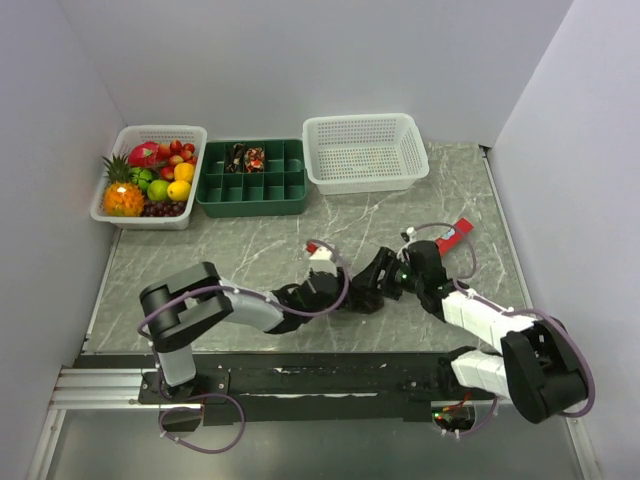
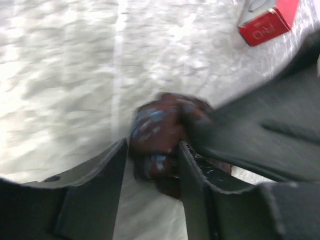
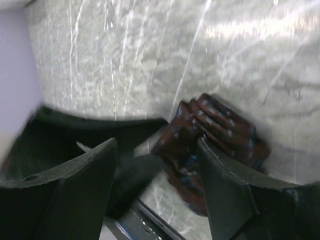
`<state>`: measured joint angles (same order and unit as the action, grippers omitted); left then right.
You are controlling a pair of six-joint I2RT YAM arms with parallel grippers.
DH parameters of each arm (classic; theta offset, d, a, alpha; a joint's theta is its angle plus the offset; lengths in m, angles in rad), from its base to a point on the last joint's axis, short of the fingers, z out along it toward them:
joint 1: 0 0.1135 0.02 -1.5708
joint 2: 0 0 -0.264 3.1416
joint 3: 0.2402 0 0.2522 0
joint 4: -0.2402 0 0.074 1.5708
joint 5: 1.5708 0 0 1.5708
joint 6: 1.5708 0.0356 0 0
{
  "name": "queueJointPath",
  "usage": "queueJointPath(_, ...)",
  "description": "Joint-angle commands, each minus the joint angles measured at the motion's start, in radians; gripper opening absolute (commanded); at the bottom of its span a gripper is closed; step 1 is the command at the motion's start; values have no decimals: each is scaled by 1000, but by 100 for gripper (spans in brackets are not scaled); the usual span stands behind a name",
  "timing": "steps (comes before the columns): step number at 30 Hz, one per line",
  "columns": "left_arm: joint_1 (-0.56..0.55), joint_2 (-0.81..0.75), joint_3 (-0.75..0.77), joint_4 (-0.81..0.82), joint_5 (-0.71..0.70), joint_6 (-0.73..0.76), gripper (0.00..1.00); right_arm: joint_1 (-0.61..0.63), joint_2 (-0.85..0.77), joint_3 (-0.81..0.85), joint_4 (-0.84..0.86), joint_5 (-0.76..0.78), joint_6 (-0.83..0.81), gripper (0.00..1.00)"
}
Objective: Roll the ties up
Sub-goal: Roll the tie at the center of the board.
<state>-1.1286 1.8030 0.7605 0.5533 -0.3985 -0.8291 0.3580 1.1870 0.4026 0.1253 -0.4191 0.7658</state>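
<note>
A dark brown tie with blue flecks (image 2: 159, 131), partly rolled into a bundle, lies on the marble table between the two arms; it hardly shows in the top view. My left gripper (image 2: 152, 160) (image 1: 352, 297) has its fingers on both sides of the roll and is opening. My right gripper (image 3: 157, 160) (image 1: 378, 280) is open. Its right finger (image 3: 225, 190) rests against the same tie (image 3: 215, 127), and a black finger of the left gripper sits in its gap. Two rolled ties (image 1: 248, 158) sit in the green tray.
A green compartment tray (image 1: 252, 190) stands at the back, with a fruit basket (image 1: 120, 215) on its left and a white mesh basket (image 1: 365, 150) on its right. A small red bar (image 1: 455, 237) (image 2: 265, 22) lies right of the grippers.
</note>
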Motion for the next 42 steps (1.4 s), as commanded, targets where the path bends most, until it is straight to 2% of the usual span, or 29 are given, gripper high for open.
queueJointPath(1,88,-85,-93,8,133,-85,53,16,-52,-90,-59,54,9,71)
queueJointPath(6,108,-152,-92,-58,161,-125,73,38,-93,-131,-38,75,18,71)
queueJointPath(12,108,-154,-93,-67,205,-145,74,44,-116,-133,-7,57,26,71)
queueJointPath(22,118,-162,-110,-64,199,-121,75,47,-242,-58,-148,57,-10,66)
queueJointPath(23,121,-159,-98,-69,201,-114,75,48,-260,-51,-162,60,-8,59)
queueJointPath(26,124,-143,-84,-78,208,-102,75,48,-282,-41,-182,66,-8,24)
queueJointPath(28,125,-136,-81,-75,217,-97,75,52,-274,-35,-185,72,-14,20)
queueJointPath(29,127,-131,-78,-73,217,-97,75,52,-259,-30,-184,74,-19,9)
queueJointPath(31,127,-126,-79,-70,220,-96,75,53,-238,-28,-170,71,-23,1)
queueJointPath(37,128,-96,-72,-70,231,-82,73,58,-149,-5,-72,36,-49,0)
queueJointPath(42,128,-68,-67,-69,243,-74,72,58,-69,82,-62,3,-92,0)
